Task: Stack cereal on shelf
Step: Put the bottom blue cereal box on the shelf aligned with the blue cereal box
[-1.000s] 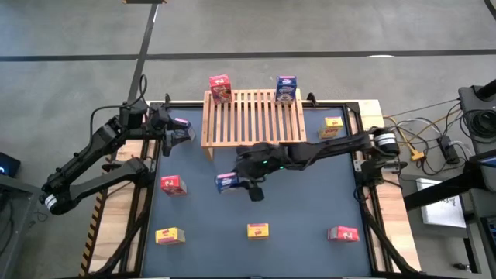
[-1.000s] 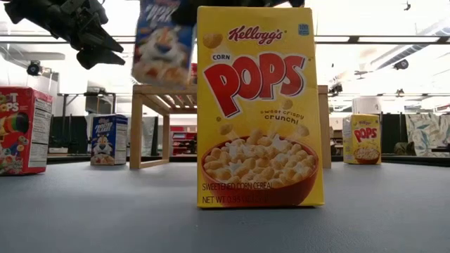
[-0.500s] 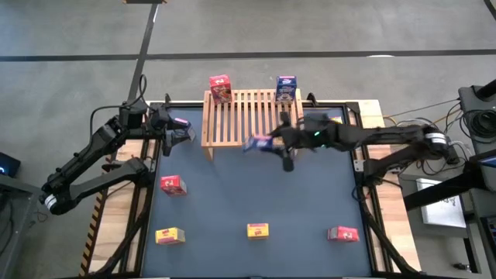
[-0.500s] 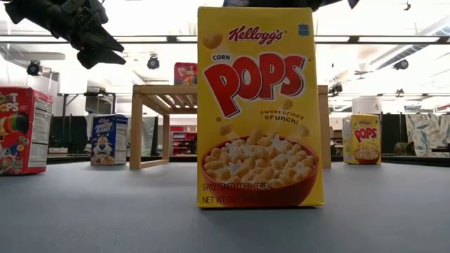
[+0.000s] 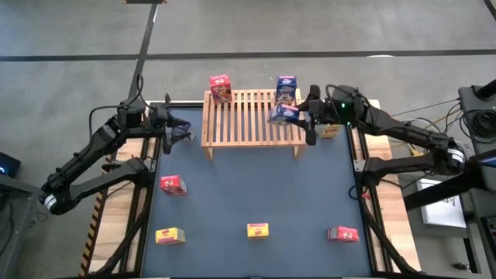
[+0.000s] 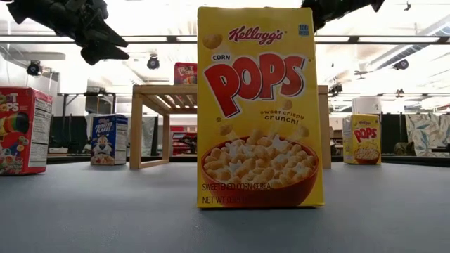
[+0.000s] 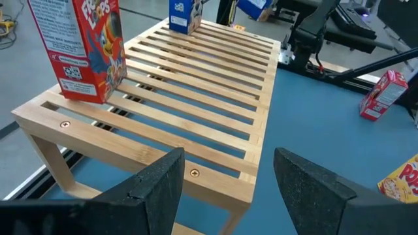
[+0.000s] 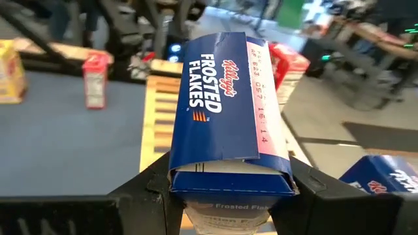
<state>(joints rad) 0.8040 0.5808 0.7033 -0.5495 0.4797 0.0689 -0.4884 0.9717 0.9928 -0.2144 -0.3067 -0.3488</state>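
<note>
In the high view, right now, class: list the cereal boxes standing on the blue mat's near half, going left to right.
Yellow box → red box → yellow box at the middle → red box at the right.

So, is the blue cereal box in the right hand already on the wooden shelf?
Not yet. The right hand holds the blue Frosted Flakes box tilted above the slatted wooden shelf.

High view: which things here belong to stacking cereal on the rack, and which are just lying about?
Job:
- wooden rack
- blue box in right gripper
- red box and second blue box on rack
- six boxes left on mat

Lying about:
- cables right of table
</note>
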